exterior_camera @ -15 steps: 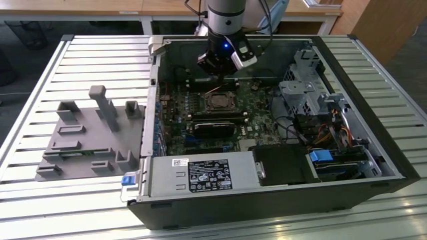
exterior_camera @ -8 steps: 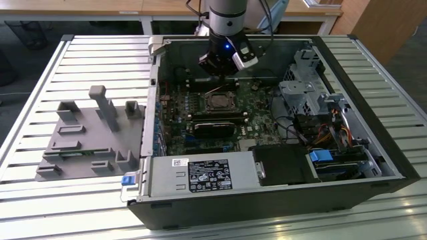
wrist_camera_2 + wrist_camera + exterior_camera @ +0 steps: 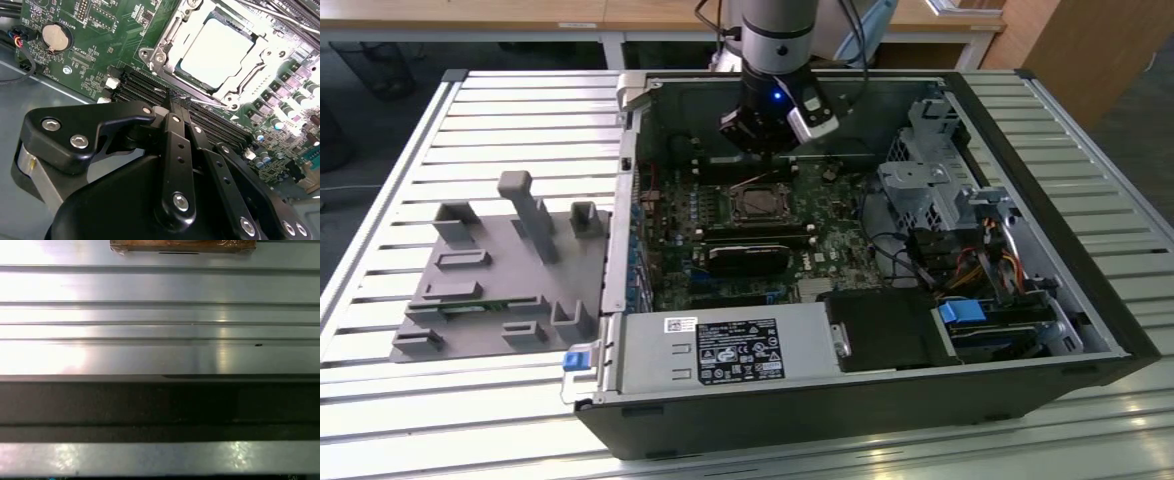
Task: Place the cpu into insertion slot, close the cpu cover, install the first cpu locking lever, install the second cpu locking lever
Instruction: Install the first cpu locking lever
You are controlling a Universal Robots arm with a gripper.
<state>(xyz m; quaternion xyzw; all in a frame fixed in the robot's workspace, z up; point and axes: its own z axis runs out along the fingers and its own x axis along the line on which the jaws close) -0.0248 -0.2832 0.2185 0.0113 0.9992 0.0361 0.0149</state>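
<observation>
In the second wrist view the black metal two-finger gripper [image 3: 176, 100] fills the foreground — fingers pressed together, tips meeting, nothing pinched between them. The tips sit just above the black memory slots [image 3: 150, 87], near the socket's edge. Beyond them lies the cpu [image 3: 216, 52], a small flat square chip with a pale silver-grey top, seated in the socket on the green motherboard [image 3: 100, 35]. The cpu cover [image 3: 167, 37], a thin silvery windowed frame plate, lies down around the chip. A round silver coin cell [image 3: 54, 37] sits at 10 o'clock.

Exterior view: gripper [image 3: 767, 150] hangs inside the open black computer case [image 3: 854, 420], socket [image 3: 757, 205] just below it; a grey plastic fixture block [image 3: 494, 270] rests on the slatted aluminium table [image 3: 400, 420] at 9 o'clock.
</observation>
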